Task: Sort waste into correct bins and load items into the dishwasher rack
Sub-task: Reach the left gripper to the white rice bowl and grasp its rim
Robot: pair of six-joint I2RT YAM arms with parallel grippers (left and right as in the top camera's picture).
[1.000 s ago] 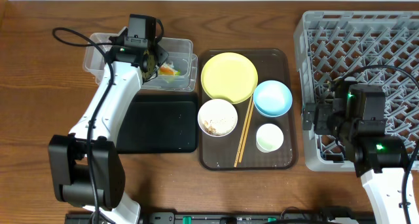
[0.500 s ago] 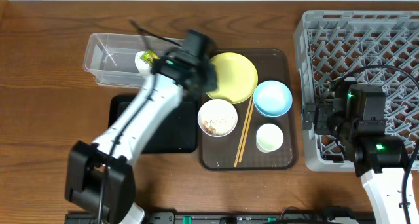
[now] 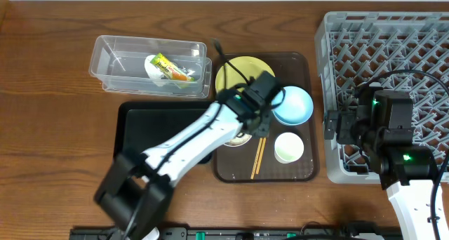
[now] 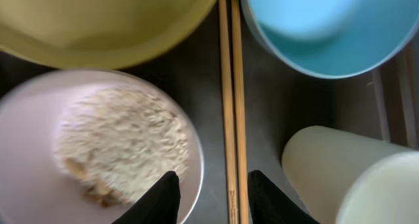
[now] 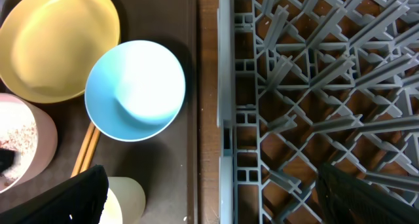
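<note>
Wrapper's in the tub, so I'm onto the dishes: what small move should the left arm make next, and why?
Probably ease the left gripper down and close on the chopsticks: they lie between its open fingers in the wrist view. Go slowly, since one finger hangs over the rim of the white bowl.

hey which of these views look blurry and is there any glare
Left wrist view: soft all over, the round pale yellow plate and light blue bowl blurriest, thin wooden chopsticks crisper. Right wrist view: sharp, mild sheen inside that bowl. Overhead view: sharp except for the blurred left arm, evenly lit.
</note>
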